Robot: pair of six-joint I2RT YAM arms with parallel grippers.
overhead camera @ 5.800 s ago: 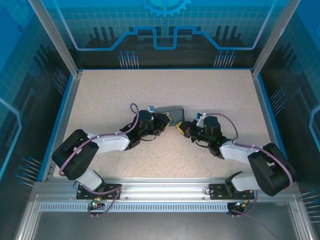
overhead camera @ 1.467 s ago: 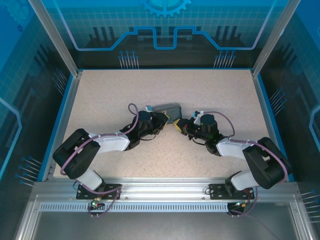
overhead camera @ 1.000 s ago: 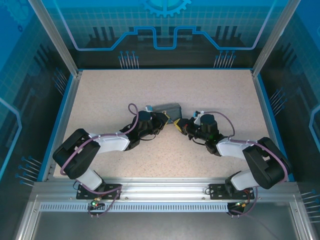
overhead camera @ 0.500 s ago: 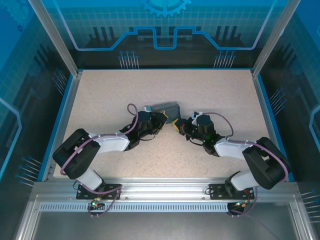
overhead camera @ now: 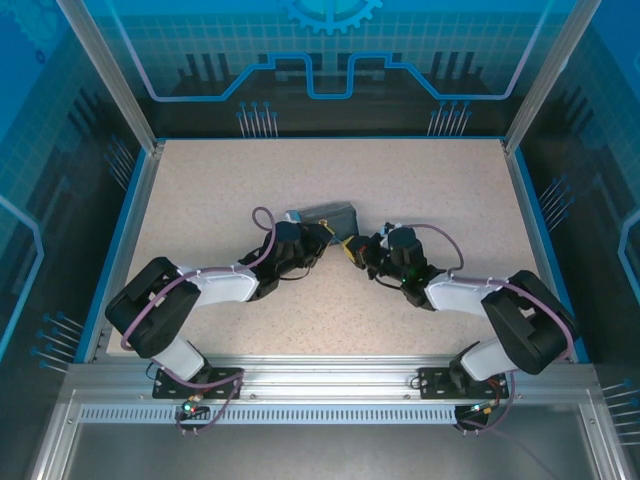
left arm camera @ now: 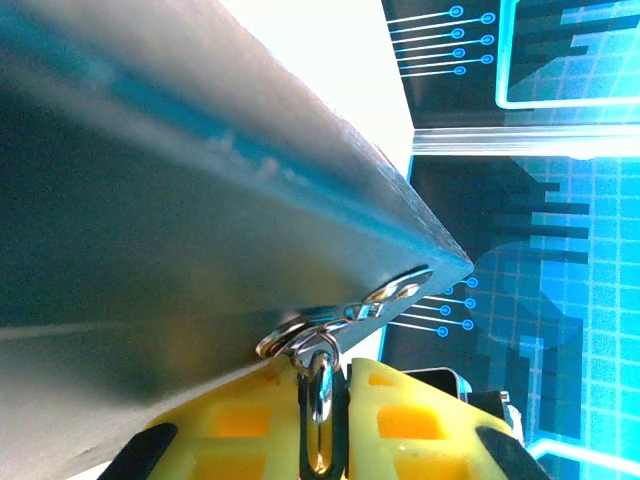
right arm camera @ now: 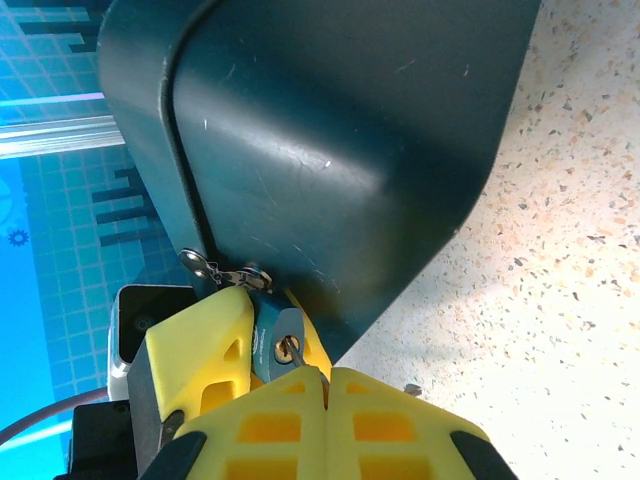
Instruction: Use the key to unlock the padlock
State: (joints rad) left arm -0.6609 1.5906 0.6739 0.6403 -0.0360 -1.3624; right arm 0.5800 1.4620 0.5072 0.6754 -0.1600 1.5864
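Right gripper (right arm camera: 325, 372) — yellow gridded pads (right arm camera: 385, 420) tight on thin metal key (right arm camera: 291, 353), in padlock (right arm camera: 268, 338).

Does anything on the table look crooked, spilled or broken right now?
The box sits askew on the table, slanted against its edges. Its padlock is pinched by the left end effector, and the right end effector pinches the key at the keyhole. Nothing spilled or broken.
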